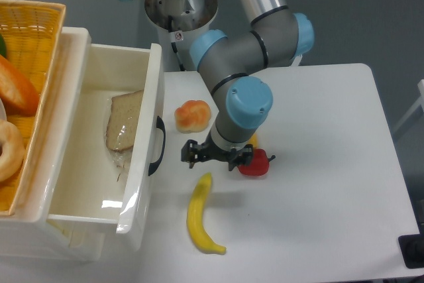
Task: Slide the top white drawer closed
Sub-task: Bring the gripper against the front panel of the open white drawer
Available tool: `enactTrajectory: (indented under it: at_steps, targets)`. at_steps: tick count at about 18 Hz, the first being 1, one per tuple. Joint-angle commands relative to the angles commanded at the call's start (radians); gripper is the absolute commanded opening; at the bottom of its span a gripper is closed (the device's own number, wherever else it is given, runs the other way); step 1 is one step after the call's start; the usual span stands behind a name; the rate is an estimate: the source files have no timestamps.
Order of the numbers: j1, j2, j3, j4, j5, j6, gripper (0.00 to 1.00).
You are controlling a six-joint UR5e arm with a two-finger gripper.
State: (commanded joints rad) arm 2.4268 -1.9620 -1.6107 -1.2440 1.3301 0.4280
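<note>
Pincer (213, 158) hangs low over the worktop (331, 183) w/ nothing in it, btwn the drawer front and a red pepper (257, 163); it's spread wide open. Pepper sits just beside it on the right-edge side. Banana (199, 215) lies near the front edge, just below the pincer. Bread roll (193, 116) is a bit toward the back edge. The top white drawer (149, 104) sticks well out from the cabinet at the worktop's left edge, black handle (158, 146) facing the pincer, a bread slice (126, 120) lying inside. Yellow wicker basket (33, 24) w/ baked goods sits on the cabinet top, far left
</note>
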Motion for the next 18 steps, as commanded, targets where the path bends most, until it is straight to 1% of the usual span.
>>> enactTrajectory:
  at_steps: [11,18]
  targets:
    - [-0.014,0.005,0.002,-0.005,-0.012,-0.003,1.0]
    - [-0.035,0.012,0.005,-0.006,-0.025,-0.003,1.0]
